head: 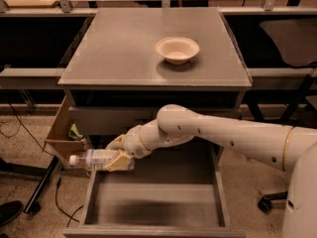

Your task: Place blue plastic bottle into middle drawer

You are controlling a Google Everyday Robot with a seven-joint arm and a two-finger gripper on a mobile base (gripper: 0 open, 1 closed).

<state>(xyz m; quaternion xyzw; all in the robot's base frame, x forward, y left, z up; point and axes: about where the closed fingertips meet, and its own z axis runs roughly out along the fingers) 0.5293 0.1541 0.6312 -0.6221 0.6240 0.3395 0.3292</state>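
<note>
The blue plastic bottle [95,158] is a small clear bottle with a white cap, held lying sideways with the cap pointing left. My gripper [115,153] is shut on the bottle's right end, its cream fingers [118,161] above and below it. The bottle hangs over the left wall of the middle drawer [153,202], which is pulled open toward the camera with its grey floor bare. My white arm reaches in from the right, across the drawer's back part.
A cream bowl [177,49] stands on the grey cabinet top [124,48]. A cardboard box [67,135] with a green item sits left of the cabinet. Cables lie on the floor at left. A chair base [270,200] stands at right.
</note>
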